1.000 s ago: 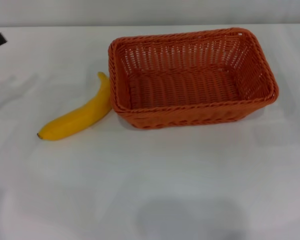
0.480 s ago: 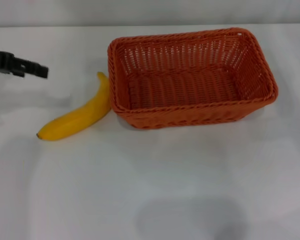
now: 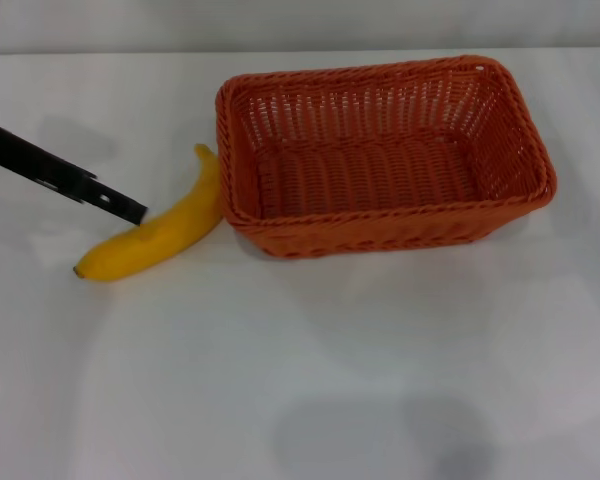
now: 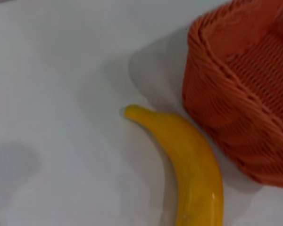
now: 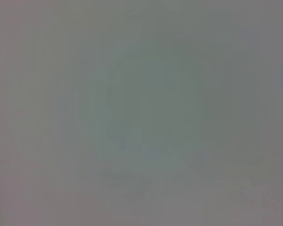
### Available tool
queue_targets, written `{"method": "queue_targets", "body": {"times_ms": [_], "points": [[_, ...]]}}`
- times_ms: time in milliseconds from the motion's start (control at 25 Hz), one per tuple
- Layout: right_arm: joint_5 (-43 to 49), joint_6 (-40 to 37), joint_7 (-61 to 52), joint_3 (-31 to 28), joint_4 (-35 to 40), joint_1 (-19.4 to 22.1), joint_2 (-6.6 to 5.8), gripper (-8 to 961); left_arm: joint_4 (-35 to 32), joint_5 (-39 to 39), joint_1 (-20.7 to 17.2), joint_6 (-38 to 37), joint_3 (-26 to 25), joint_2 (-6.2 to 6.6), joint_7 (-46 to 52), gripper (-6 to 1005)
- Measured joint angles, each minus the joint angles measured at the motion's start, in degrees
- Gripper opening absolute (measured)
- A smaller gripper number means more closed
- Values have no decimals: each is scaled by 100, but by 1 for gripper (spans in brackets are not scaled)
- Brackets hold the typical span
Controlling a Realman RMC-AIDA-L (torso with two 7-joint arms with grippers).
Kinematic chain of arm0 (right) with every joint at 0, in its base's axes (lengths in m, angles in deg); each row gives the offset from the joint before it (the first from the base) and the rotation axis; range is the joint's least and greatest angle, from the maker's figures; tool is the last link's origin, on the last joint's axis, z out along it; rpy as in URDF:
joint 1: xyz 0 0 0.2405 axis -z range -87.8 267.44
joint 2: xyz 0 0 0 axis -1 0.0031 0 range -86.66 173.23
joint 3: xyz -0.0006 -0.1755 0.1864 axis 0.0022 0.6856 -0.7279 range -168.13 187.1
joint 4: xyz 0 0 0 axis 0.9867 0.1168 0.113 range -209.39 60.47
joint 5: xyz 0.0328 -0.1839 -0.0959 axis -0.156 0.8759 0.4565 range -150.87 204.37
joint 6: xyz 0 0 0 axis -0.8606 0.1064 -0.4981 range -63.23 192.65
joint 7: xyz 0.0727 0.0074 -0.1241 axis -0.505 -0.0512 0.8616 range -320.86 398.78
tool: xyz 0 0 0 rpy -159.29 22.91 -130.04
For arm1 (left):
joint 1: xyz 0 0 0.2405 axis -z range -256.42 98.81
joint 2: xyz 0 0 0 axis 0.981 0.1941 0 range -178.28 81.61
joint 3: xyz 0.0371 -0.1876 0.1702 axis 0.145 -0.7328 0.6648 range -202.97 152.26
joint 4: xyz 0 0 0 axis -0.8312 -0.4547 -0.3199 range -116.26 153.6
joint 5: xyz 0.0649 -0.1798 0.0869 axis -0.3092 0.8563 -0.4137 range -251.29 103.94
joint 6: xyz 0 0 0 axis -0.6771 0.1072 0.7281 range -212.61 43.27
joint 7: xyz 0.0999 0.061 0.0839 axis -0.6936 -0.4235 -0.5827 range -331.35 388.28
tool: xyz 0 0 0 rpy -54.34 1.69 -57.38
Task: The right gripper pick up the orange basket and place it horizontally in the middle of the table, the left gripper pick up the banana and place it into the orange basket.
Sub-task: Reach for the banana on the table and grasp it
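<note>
Already the basket (image 3: 385,155) lies with its long side across the worktop (image 3: 300,360), about the middle, so the placing step looks done and what remains is the banana (image 3: 152,235). The banana lies on the worktop just beside the basket's left end, its stem end close against the basket's corner and its dark-tipped end pointing away from the basket. In the left wrist view the banana (image 4: 186,165) runs beside the basket (image 4: 245,94), near its wall; whether they touch I cannot tell.

The left hand (image 3: 125,207) reaches in from the side away from the basket, a thin dark finger slanting down so its tip sits over the banana's middle. Probably it aims there because the middle is the free, thick part, clear of the basket wall. How far the hand is open cannot be told, and it has hold of nothing that shows. The right hand is not seen.

The banana is smooth, ripe yellow, gently curved. The basket is orange wicker, openwork-sided, braided at the rim.
</note>
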Motion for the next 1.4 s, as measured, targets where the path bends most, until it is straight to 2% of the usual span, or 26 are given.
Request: {"method": "queue_targets", "body": {"times_ms": [120,320,480,720,1080,1400], "points": [[0,23,-5,0,0,7,-1,873,-238,-227,82,328,-3,-120,-55,887],[-1,37,-14,0,-3,9,-3,873,-352,-678,274,906,-5,-474,-83,886],[-1,39,-17,-25,-6,26,-6,873,-383,-919,371,1240,-5,-656,-91,886],[0,40,-30,-148,-7,93,-15,873,-766,-1185,433,1389,-5,-676,-118,847],[-2,36,-150,-212,-6,169,-21,873,-769,-1235,492,1397,-5,-674,-92,521],[-8,37,-175,-228,-6,228,-24,873,-568,-1195,441,1051,-12,-641,-120,495]]}}
